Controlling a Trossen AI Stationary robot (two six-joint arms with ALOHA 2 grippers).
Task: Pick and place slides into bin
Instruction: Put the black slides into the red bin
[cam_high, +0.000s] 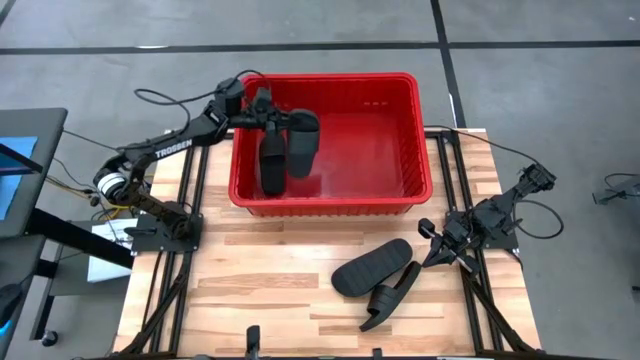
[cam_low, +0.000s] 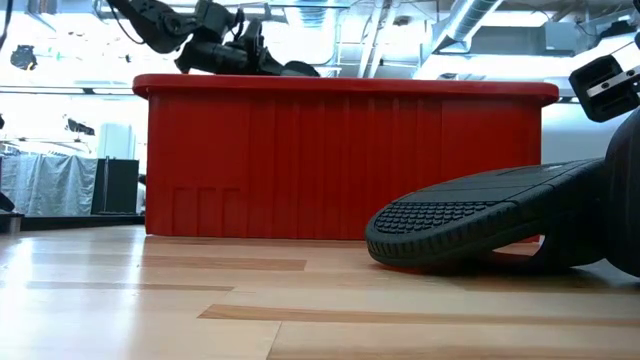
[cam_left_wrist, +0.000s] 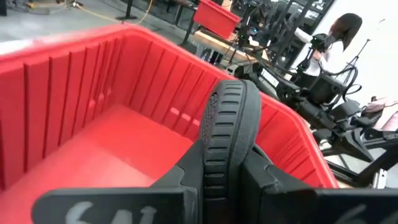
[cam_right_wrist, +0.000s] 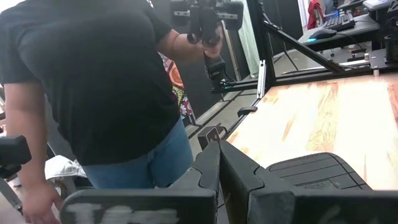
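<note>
The left gripper (cam_high: 268, 118) hangs over the red bin's (cam_high: 330, 205) left end, fingers clamped on a black slide (cam_high: 303, 143); another slide (cam_high: 271, 160) apparently lies just below it. The right gripper (cam_high: 432, 256), fingers together, rests beside two slides (cam_high: 375, 268) on the wooden table (cam_high: 260, 290).

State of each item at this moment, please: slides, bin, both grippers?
Held slide: gripped by left gripper, over the bin.
Slide in bin: lying inside, left end.
Two slides on table: not yet picked.
Bin: upright, on table.
Right gripper: shut, empty, at table's right edge.
</note>
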